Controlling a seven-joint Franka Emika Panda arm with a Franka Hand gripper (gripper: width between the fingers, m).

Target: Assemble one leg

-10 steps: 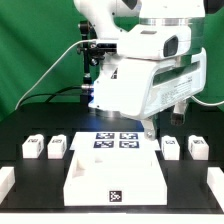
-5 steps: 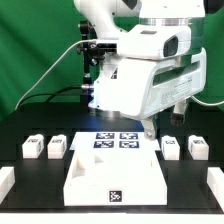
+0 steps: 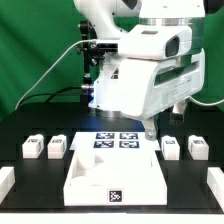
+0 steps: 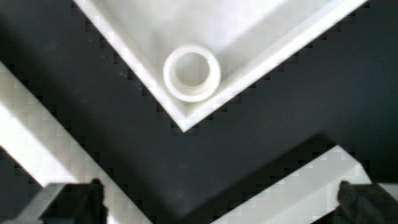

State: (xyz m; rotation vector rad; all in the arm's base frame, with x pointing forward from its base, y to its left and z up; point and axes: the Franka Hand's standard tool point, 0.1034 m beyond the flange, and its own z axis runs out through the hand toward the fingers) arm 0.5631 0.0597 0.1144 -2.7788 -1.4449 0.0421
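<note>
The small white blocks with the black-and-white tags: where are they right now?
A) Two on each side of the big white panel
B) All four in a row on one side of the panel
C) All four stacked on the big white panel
A: two blocks lie to the exterior view's left of the big white panel and two more to its right, none on it.

The arm (image 3: 150,60) is clad in glossy white rounded shells, parted by silver bands at the joints. A thin cable (image 3: 42,75) is led to a black block (image 3: 95,52), under which a bluish-white light (image 3: 92,95) is seen. The tool (image 4: 217,205) is fitted with dark fingers (image 4: 68,203).
</note>
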